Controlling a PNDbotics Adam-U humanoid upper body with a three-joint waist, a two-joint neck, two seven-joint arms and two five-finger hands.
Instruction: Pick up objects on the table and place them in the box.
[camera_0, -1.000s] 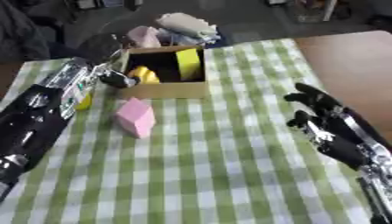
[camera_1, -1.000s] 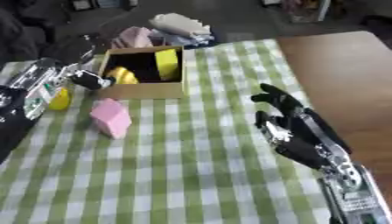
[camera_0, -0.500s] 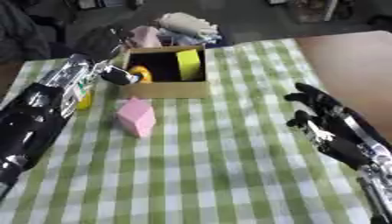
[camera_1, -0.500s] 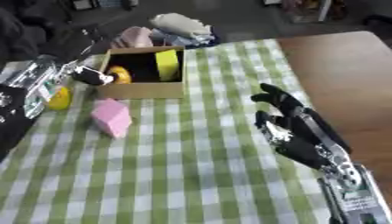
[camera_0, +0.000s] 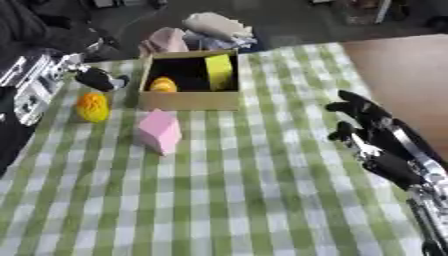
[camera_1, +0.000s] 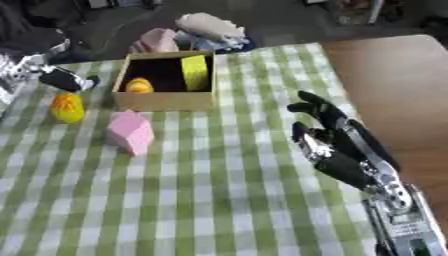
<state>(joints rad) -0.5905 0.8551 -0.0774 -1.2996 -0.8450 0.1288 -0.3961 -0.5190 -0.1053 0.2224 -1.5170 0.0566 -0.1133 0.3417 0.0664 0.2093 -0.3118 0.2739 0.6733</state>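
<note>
The cardboard box (camera_0: 187, 99) stands open at the back of the checked cloth, with a yellow block (camera_0: 219, 71) and a small orange-yellow thing (camera_0: 162, 84) inside. A pink block (camera_0: 159, 131) lies on the cloth in front of the box's left corner. A yellow-orange object (camera_0: 92, 106) sits left of the box. My left hand (camera_0: 94, 78) hovers just above that object and left of the box, open and holding nothing. My right hand (camera_1: 337, 142) is at the right over the cloth, open with fingers spread, far from all objects.
Pink and white soft items (camera_0: 203, 29) are piled behind the box. The green checked cloth (camera_0: 236, 190) covers most of the table. Bare brown tabletop (camera_0: 402, 65) shows at the right.
My left hand has drawn back leftward from the box's left wall, uncovering the yellow-orange object on the cloth. The right hand has stayed put.
</note>
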